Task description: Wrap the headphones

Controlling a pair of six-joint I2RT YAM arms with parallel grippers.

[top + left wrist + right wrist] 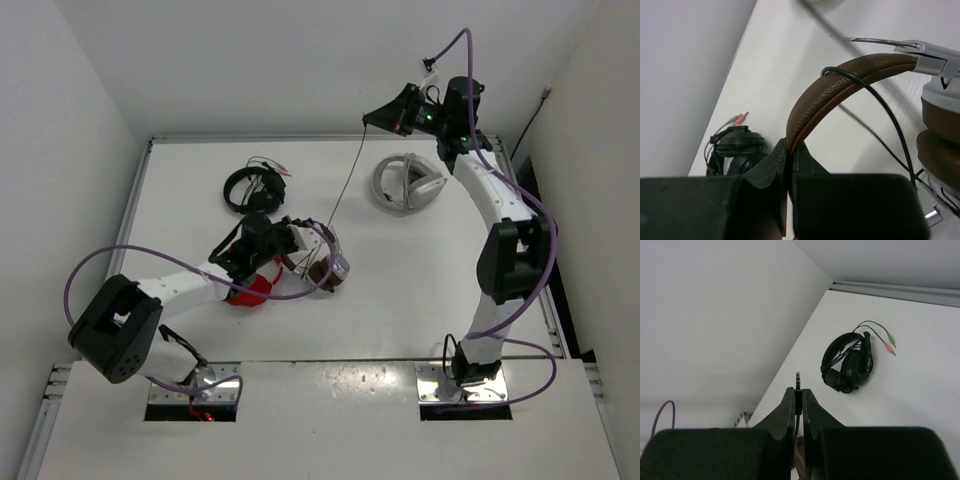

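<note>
Counter [400, 290]: white, carries every item.
Headphones [840, 82]: brown band, silver cups; mid-counter, nearer the left edge than the right.
White-grey headphones [408, 182]: toward the far right corner.
Black headset [250, 188]: toward the far left corner.
Left hand [790, 150]: clenched on the brown headband.
Right hand [797, 395]: above the far edge, pinching the Plug.
Cable [345, 185]: thin, black; crosses the headband, runs to the Right hand.
Plug [798, 377]: tip stands clear of the fingers.

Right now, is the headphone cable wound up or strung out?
Strung out: the cable runs in a line from the headphones to the right gripper, pinching its plug. One pass crosses the headband.
</note>
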